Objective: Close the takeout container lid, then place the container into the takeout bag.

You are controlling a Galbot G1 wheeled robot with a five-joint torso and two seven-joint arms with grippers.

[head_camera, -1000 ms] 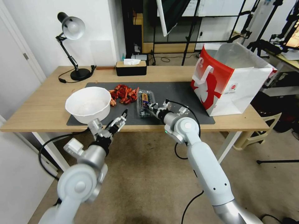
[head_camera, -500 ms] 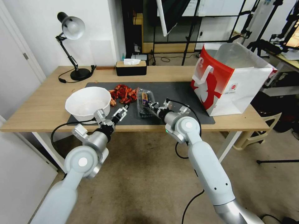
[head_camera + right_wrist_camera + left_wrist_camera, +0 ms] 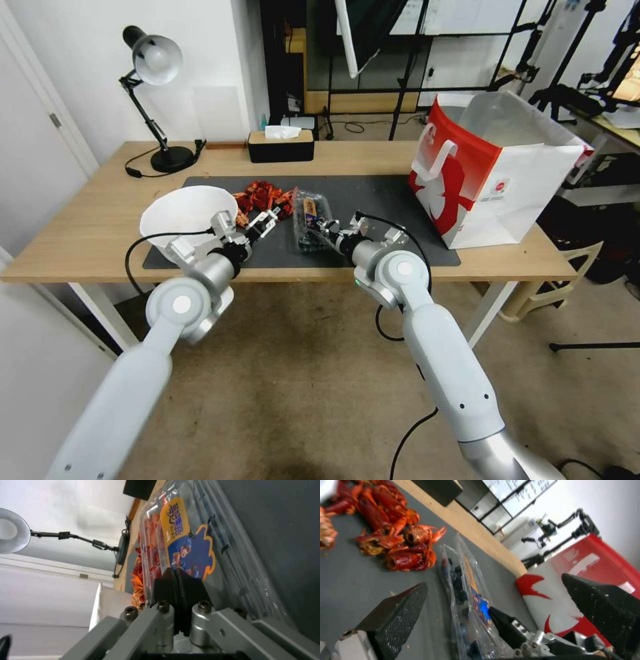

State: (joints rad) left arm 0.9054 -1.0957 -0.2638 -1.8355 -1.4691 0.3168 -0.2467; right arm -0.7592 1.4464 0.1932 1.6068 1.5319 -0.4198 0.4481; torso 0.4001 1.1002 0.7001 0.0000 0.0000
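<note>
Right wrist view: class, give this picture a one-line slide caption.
Right end effector shut against the labelled lid of the clear takeout container on the dark mat.

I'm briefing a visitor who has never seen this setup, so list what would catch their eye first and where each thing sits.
The red-and-white takeout bag stands open at the table's right end. A heap of red crayfish lies mid-mat beside the white bowl. Next to them, the right end effector is shut on the lid of the clear takeout container, while the left end effector hovers open just left of it.
</note>
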